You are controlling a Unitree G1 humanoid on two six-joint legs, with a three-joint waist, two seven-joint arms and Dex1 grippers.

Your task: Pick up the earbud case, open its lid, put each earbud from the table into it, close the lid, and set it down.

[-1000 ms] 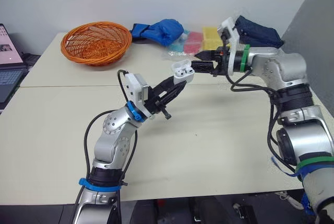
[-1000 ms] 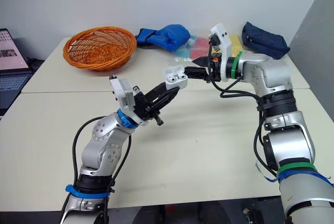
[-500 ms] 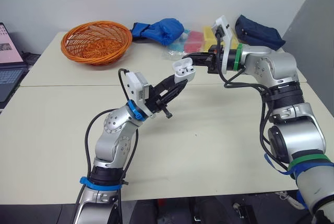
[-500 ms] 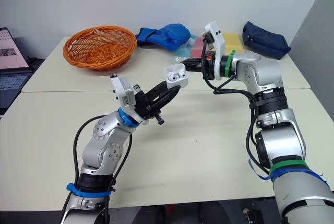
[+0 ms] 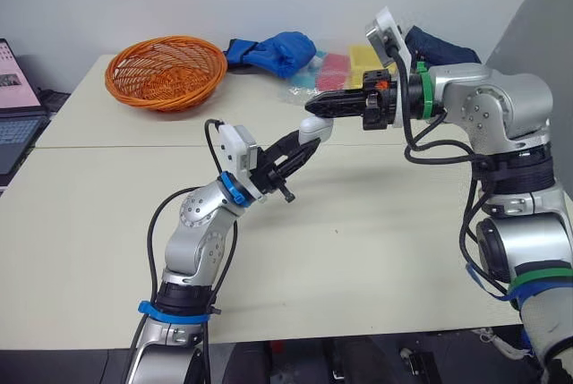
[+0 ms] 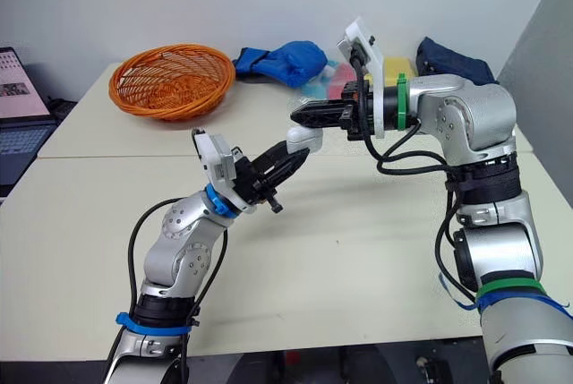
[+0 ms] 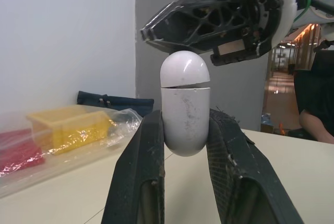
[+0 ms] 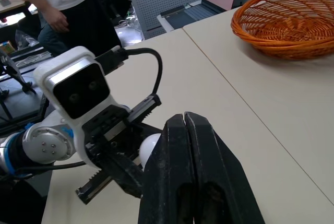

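Left gripper [image 5: 304, 140] pinching white earbud case [image 7: 185, 114] upright, lid nearly shut; right gripper [image 5: 312, 106] pressed together, just above lid, contact unclear.

- L gripper [image 6: 295, 153] raised over table [image 6: 358, 250], fingers clamped on white earbud case [image 6: 304, 139]; case held off the surface.
- R gripper [image 6: 297, 115] reaches in from robot's right, fingers pressed together, tips just above the case.
- Back of table: orange basket [image 6: 167, 80], blue cloth [image 6: 282, 59], dark pouch [image 6: 452, 55].
- Laptop [image 6: 13, 89] at far-left edge.
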